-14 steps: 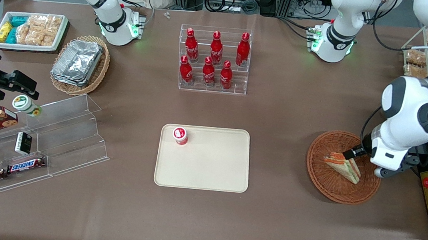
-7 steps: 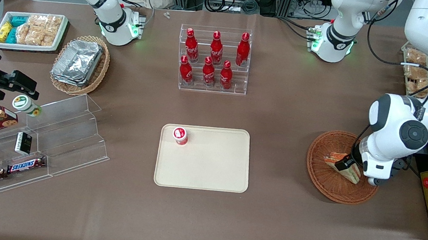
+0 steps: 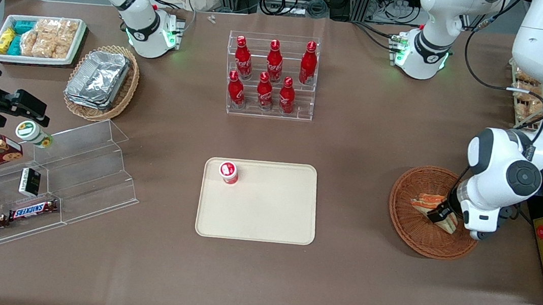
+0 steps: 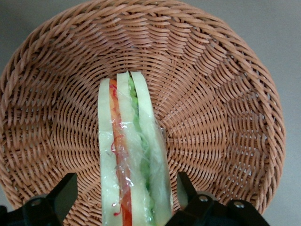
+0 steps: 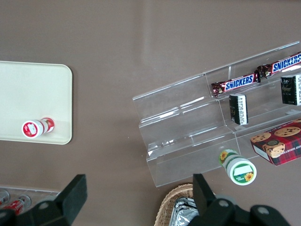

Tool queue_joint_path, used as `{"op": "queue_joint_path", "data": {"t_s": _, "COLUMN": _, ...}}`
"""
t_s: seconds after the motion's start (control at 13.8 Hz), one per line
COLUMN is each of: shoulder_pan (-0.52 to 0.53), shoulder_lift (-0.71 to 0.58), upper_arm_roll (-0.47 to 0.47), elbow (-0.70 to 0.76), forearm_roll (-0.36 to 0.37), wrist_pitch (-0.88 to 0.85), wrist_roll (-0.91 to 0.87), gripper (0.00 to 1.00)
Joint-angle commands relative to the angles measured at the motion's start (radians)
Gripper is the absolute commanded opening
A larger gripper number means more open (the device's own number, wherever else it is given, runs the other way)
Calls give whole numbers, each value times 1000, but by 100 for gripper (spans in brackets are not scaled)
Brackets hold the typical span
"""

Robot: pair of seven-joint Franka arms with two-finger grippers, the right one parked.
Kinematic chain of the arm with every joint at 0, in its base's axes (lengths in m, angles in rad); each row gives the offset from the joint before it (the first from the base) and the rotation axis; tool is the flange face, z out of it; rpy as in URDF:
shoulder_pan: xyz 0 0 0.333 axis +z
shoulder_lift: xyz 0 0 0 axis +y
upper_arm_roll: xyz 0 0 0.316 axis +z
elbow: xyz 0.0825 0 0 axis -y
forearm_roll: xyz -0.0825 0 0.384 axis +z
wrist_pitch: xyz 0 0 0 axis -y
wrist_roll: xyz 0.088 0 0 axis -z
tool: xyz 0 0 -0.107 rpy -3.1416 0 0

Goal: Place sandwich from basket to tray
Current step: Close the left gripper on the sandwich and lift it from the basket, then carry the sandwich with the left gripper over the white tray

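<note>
Wrist view shows your gripper [image 4: 124, 200] spread wide, one finger each side of the sandwich [image 4: 131, 155], which lies in the basket [image 4: 225, 117], holding nothing yet. Close gently: the bread looks soft and the clear wrap slippery, so squeeze the flat faces squarely. Lift clear of the woven wicker rim before heading to the smooth, low-rimmed tray [image 3: 263, 223].

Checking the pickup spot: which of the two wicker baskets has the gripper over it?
The round reddish-brown basket holding the sandwich; the open gripper straddles that sandwich. The tan oval basket holds foil containers, toward the parked arm's end.
</note>
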Motion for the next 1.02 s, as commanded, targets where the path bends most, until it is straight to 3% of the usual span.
{"op": "queue_joint_path", "data": {"t_s": 0.0, "shoulder_pan": -3, "shoulder_lift": -14, "upper_arm_roll": -4, "elbow": -22, "forearm_roll": 16, "wrist_pitch": 33, "wrist_roll": -77, "gripper": 55}}
{"op": "queue_joint_path", "data": {"t_s": 0.07, "shoulder_pan": -7, "shoulder_lift": -17, "upper_arm_roll": -4, "elbow": -17, "forearm_roll": 18, "wrist_pitch": 24, "wrist_roll": -100, "gripper": 37}}
{"op": "queue_joint_path", "data": {"t_s": 0.15, "shoulder_pan": -10, "shoulder_lift": -28, "upper_arm_roll": -6, "elbow": -14, "forearm_roll": 18, "wrist_pitch": 9, "wrist_roll": -107, "gripper": 24}}
{"op": "queue_joint_path", "data": {"t_s": 0.29, "shoulder_pan": -12, "shoulder_lift": -66, "upper_arm_roll": -9, "elbow": 15, "forearm_roll": 18, "wrist_pitch": -91, "wrist_roll": -104, "gripper": 15}}
{"op": "queue_joint_path", "data": {"t_s": 0.65, "shoulder_pan": -13, "shoulder_lift": -122, "upper_arm_roll": -27, "elbow": 277, "forearm_roll": 9, "wrist_pitch": -512, "wrist_roll": -87, "gripper": 12}}
{"op": "queue_joint_path", "data": {"t_s": 0.94, "shoulder_pan": -12, "shoulder_lift": -123, "upper_arm_roll": -131, "elbow": 491, "forearm_roll": -2, "wrist_pitch": -787, "wrist_roll": -88, "gripper": 13}}
